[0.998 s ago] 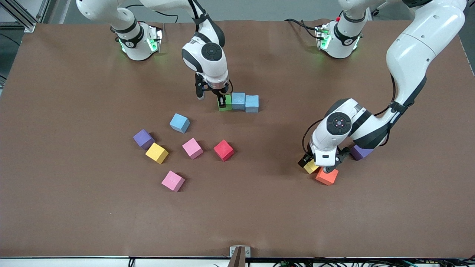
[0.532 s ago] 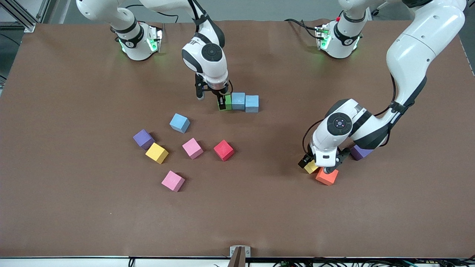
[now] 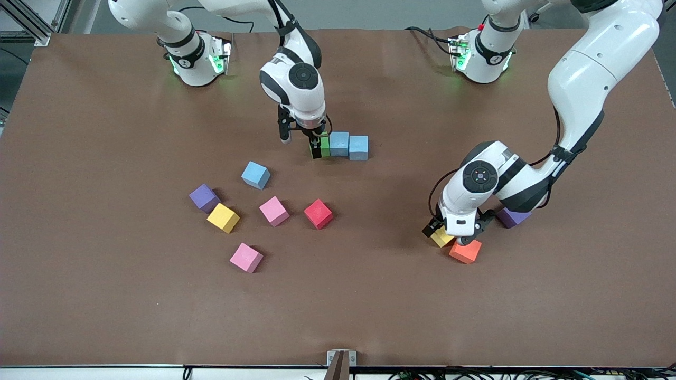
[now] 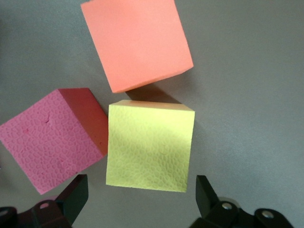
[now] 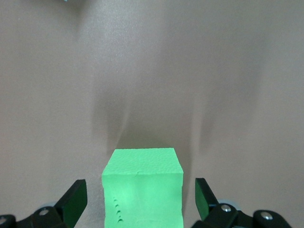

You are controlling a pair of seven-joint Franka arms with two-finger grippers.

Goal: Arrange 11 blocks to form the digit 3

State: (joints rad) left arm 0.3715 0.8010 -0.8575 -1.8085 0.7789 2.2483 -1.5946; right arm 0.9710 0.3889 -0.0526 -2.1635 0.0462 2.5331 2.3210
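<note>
Green, the cube (image 3: pixel 322 147) at the right arm's end of a short row sits on the brown tabletop (image 3: pixel 105 306) between the spread fingers (image 5: pixel 73 202) of the right gripper (image 3: pixel 316 149), which do not clamp it; gaps show on both sides in the right wrist view. Two light blue cubes (image 3: pixel 348 145) touch each other in line with it, toward the left arm's end. This row of three is the only part of the digit laid so far.

Nearer the front camera, toward the right arm's end, loose cubes lie apart from one another: a light blue one (image 3: pixel 255 174), a purple one (image 3: pixel 204 198) just beside a yellow one (image 3: pixel 223 217), two pink ones (image 3: pixel 274 211) (image 3: pixel 246 257) and a red one (image 3: pixel 318 214).

Toward the left arm's end, the left gripper (image 3: pixel 449 240) hangs low over another yellow cube (image 4: pixel 149 145) with its fingers (image 4: pixel 71 197) apart on either side of it. An orange cube (image 3: pixel 465 251) touches that yellow one at a corner, on the side nearer the front camera. A second purple cube (image 3: pixel 511 217) lies partly under the left arm.
</note>
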